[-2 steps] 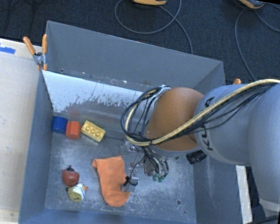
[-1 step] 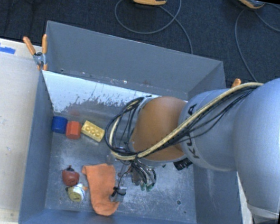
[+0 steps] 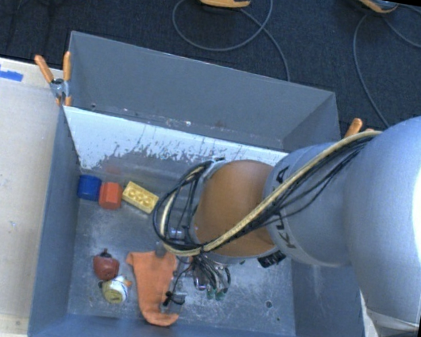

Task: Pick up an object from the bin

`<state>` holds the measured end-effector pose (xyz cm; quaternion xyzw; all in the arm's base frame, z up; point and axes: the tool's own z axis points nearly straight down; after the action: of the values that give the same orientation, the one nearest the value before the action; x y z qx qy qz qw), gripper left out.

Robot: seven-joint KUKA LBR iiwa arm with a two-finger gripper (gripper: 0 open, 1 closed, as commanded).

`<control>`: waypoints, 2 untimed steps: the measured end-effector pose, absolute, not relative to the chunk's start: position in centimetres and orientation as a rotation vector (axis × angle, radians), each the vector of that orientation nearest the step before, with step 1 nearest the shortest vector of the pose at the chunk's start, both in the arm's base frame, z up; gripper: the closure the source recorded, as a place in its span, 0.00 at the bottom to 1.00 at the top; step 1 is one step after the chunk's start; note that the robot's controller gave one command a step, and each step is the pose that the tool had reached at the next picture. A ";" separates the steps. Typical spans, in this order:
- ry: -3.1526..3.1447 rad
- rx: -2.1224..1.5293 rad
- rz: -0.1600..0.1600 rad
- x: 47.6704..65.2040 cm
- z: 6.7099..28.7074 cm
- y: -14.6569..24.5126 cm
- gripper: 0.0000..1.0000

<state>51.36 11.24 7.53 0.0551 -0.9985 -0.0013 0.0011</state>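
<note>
My gripper [image 3: 174, 294] hangs low in the bin's front middle, under the arm's orange cover. It is right over the right edge of a crumpled orange cloth [image 3: 149, 280] lying on the bin floor, and may be touching it. Left of the cloth sits a small dark-red round toy [image 3: 105, 266] with a stem. In front of that toy lies a small yellow-and-white round thing [image 3: 114, 291]. The cover and cables hide most of the gripper.
Along the bin's left back lie a blue block [image 3: 88, 187], an orange block [image 3: 110, 195] and a yellow studded brick [image 3: 140, 196] in a row. The arm and its cables span the bin's right half.
</note>
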 end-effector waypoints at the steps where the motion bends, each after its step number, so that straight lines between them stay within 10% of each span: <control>1: -3.124 0.129 0.000 49.2 7.2 10.2 1.00; 2: -3.124 0.128 0.000 49.2 7.2 10.2 1.00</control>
<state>49.20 10.17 7.19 0.0410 -0.9991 0.0001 0.0074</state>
